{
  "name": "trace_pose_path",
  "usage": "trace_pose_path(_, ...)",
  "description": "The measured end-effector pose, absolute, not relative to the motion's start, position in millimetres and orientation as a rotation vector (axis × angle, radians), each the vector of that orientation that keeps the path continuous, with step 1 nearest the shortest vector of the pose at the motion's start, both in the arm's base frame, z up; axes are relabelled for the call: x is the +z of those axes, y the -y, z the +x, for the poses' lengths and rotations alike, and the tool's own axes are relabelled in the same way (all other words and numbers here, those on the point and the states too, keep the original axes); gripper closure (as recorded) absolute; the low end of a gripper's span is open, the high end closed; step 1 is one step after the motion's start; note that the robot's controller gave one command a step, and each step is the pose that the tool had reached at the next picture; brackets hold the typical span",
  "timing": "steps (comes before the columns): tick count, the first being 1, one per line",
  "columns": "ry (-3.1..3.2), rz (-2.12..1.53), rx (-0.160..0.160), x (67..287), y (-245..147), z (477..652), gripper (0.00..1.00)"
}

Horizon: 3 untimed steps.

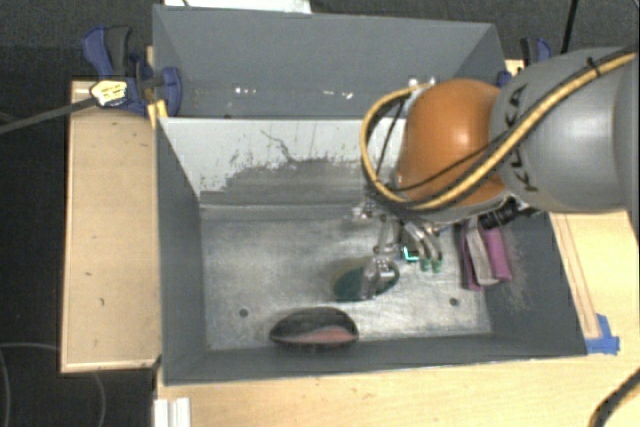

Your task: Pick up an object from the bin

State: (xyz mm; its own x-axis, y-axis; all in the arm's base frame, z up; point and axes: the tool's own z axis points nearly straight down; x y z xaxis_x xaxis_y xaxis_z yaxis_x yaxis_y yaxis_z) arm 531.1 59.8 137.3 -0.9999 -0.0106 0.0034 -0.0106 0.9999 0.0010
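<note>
Camera view places the gripper (383,271) low over the middle of the bin (180,245), at the right edge of a dark teal rounded object (348,287); I cannot tell whether it is clenched or released.

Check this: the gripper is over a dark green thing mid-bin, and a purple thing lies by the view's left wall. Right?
Wrong in one point: the camera view shows the purple thing by the right wall of the bin, not the left. The gripper is indeed over the dark green thing mid-bin.
</note>
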Motion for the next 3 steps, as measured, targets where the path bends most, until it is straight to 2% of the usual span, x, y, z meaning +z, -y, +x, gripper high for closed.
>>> trace_pose_path(1, 3.147, -0.049, -0.004, 70, -58, 534.6, 0.00)
trace_pose_path(2, 3.157, -0.054, -0.006, 75, -58, 537.8, 1.00)
trace_pose_path(3, 2.961, 1.071, 0.002, 236, -57, 511.7, 1.00)
